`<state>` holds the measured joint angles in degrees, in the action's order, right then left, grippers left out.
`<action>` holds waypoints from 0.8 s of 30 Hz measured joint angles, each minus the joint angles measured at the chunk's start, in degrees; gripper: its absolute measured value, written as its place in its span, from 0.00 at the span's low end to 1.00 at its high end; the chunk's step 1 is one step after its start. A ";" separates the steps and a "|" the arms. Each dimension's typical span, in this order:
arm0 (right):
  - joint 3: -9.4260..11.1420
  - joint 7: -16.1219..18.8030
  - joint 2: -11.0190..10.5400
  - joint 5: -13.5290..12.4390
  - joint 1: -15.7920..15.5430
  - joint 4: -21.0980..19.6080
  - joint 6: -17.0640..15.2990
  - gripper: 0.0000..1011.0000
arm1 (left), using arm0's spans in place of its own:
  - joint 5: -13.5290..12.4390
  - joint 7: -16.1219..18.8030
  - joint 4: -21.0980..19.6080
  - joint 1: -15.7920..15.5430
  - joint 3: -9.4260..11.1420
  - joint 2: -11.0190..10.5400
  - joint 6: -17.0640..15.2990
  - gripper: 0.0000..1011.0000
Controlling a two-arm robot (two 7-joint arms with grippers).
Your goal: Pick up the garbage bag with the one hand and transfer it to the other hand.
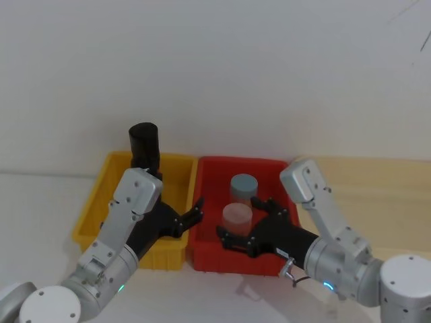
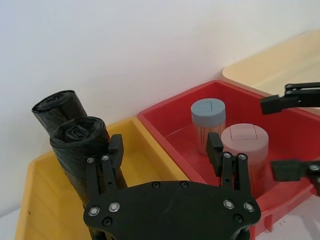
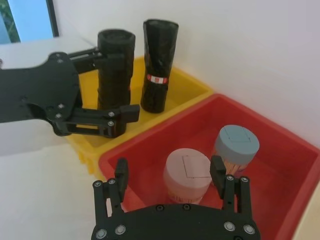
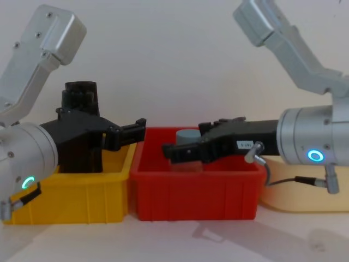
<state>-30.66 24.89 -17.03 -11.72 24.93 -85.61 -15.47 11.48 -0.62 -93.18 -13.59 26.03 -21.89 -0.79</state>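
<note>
Reaching for the garbage bag (image 2: 80,150) looked to be the step in hand. The plain black roll stood upright in the yellow bin (image 2: 45,200), at about 11 o'clock from the left gripper (image 2: 165,144) in the head view, with the stickered roll (image 3: 159,65) just behind it. The left jaws were spread wide and empty, one finger just beside the roll; whether they touched could not be told. Next, the gripper would probably need to shift until the roll sat between its fingers, then close. At its 3 o'clock, the right gripper (image 3: 169,171) hovered over the red bin (image 3: 280,150), jaws apart, holding nothing.
</note>
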 joint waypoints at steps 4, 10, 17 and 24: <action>-0.59 0.43 0.31 0.70 1.50 1.42 -1.25 0.99 | 0.00 0.00 0.00 0.00 0.00 0.00 0.00 0.99; -1.14 0.68 0.70 1.74 3.41 3.37 -2.70 0.99 | 0.00 0.00 0.00 0.00 0.00 0.00 0.00 0.99; -1.70 1.13 0.98 2.84 5.19 5.27 -3.95 0.99 | 0.00 0.00 0.00 0.00 0.00 0.00 0.00 0.99; -2.17 1.96 1.25 3.55 6.37 6.68 -4.54 0.99 | -0.01 0.00 0.00 0.00 0.00 0.00 0.00 0.99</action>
<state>-32.83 26.85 -15.78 -8.18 31.30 -78.93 -20.01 11.48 -0.63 -93.18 -13.59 26.03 -21.90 -0.79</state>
